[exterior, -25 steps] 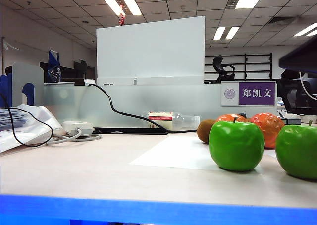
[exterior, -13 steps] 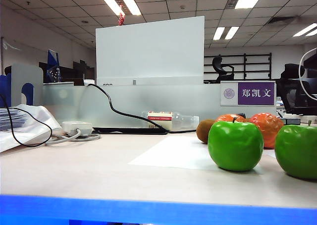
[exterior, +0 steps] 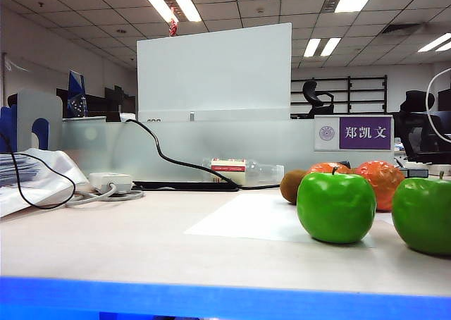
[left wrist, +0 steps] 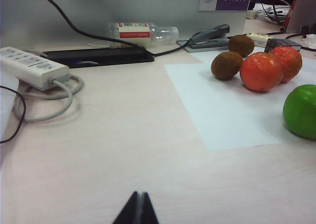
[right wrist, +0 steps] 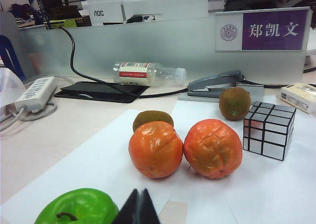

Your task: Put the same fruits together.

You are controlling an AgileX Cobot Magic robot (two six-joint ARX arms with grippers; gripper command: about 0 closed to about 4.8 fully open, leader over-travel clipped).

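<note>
Fruits: all gathered on the white paper sheet [right wrist: 276, 184] at the right side of the table [exterior: 127, 242].
Green apples: two, nearest the table's front edge — one [exterior: 336, 207] left of the other [exterior: 423, 216], apart.
Orange fruits: two wrinkled ones, [right wrist: 155, 149] and [right wrist: 213, 148], side by side and touching.
Kiwis: one [right wrist: 153, 118] just behind the orange pair, the other [right wrist: 234, 103] farther back near a stapler [right wrist: 217, 82].
Mirror cube [right wrist: 269, 129]: just beside the orange pair.
Left gripper [left wrist: 137, 209]: jaws closed, empty — high over bare table, well apart from the fruit.
Right gripper [right wrist: 138, 206]: jaws closed, empty, up and back from the green apples, in front of the orange pair.
</note>
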